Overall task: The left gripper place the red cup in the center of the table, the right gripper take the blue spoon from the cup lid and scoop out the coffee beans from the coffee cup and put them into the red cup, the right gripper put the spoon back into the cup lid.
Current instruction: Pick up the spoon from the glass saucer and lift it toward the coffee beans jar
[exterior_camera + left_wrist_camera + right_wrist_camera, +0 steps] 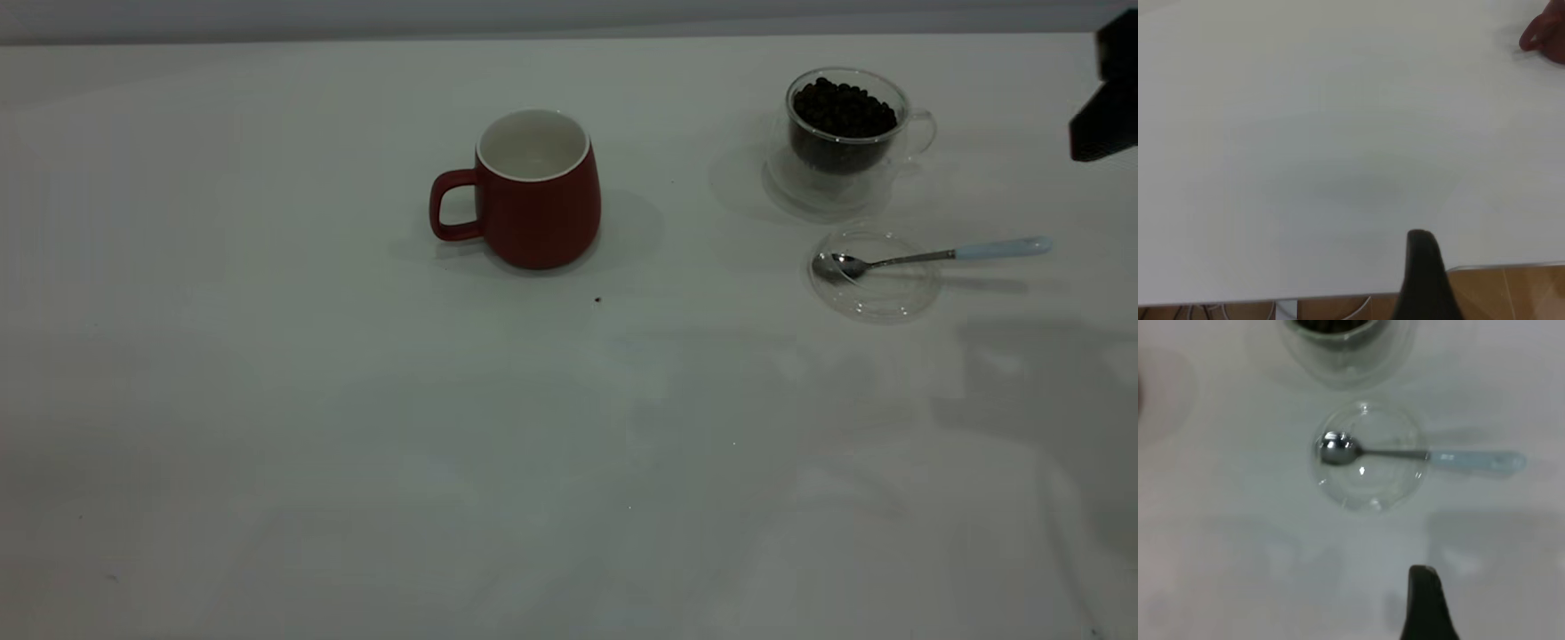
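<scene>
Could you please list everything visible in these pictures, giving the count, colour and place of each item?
squat dark-red ceramic mug: one, red outside, white and empty inside, upright near the table's middle, handle toward the exterior view's left.
clear double-walled glass cup: one, transparent, far right of the table.
coffee beans: one heap, dark brown, inside the glass cup.
round clear glass lid: one, transparent, flat on the table in front of the glass cup.
teaspoon with pale-blue handle: one, metal bowl resting in the lid, handle sticking out over its rim to the right.
white table: one, plain.
right gripper: black, at the right edge, above the table.
left gripper: black, over the table's edge, away from the mug.
</scene>
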